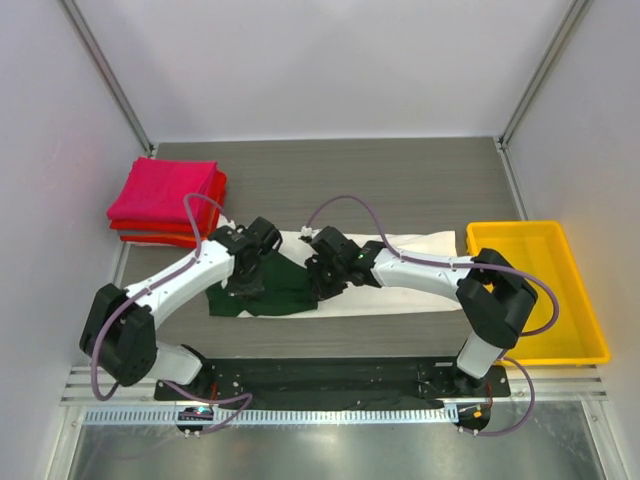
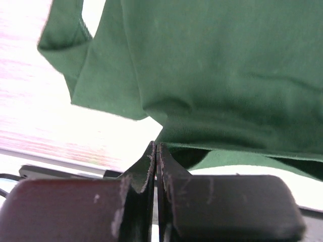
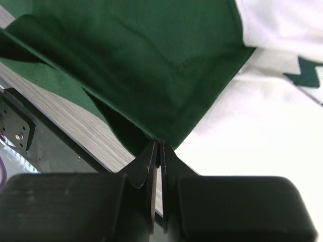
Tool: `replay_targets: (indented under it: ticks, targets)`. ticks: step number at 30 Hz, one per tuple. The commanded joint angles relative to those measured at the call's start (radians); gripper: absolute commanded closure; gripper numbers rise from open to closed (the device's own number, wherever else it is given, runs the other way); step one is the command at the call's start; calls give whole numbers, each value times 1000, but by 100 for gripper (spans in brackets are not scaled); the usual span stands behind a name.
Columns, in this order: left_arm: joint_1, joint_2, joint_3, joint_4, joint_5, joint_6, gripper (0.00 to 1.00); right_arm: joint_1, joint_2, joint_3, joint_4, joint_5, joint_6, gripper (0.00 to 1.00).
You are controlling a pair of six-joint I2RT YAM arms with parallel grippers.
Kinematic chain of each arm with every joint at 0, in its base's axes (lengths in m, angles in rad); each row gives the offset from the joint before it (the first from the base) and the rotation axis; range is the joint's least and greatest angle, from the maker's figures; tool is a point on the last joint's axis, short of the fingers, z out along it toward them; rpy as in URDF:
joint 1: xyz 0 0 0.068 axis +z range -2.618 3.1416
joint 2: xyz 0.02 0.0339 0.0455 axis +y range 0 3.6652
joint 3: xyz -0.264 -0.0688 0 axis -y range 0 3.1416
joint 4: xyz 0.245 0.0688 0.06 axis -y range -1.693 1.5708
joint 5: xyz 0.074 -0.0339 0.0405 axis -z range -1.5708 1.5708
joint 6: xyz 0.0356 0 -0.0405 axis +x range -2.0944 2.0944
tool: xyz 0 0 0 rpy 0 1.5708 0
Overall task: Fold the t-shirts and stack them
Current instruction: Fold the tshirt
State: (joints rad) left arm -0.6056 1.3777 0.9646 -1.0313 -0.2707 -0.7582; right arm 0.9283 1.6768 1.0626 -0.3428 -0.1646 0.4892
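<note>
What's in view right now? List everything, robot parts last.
cream-white t-shirt: one, cream-white with dark green parts, spread across the table's middle under both arms
folded t-shirts: one stack, magenta-pink on top of red, far left of the table; number of shirts unclear
plastic tray: one, yellow, right edge of the table, nothing in it
table: one, grey wood grain
arms: two, white and black, bases at the near edge, both reaching to the shirt's green part
left fingers: black, shut on the green cloth's edge
right fingers: black, shut on a green fold
</note>
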Motion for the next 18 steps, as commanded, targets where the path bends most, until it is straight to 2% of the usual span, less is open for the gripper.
replay_targets:
  ticks: [1, 6, 14, 17, 18]
  targets:
    - [21, 53, 82, -27, -36, 69, 100, -22, 24, 53, -25, -24, -32, 89]
    - [63, 168, 134, 11, -12, 115, 100, -57, 54, 76, -32, -53, -34, 90]
    - [101, 265, 201, 43, 5, 164, 100, -114, 89, 102, -33, -111, -46, 90]
    - [112, 300, 223, 68, 13, 177, 98, -132, 113, 117, -32, -131, -51, 82]
    - [116, 310, 230, 76, 18, 175, 92, -137, 118, 119, -33, -133, -51, 76]
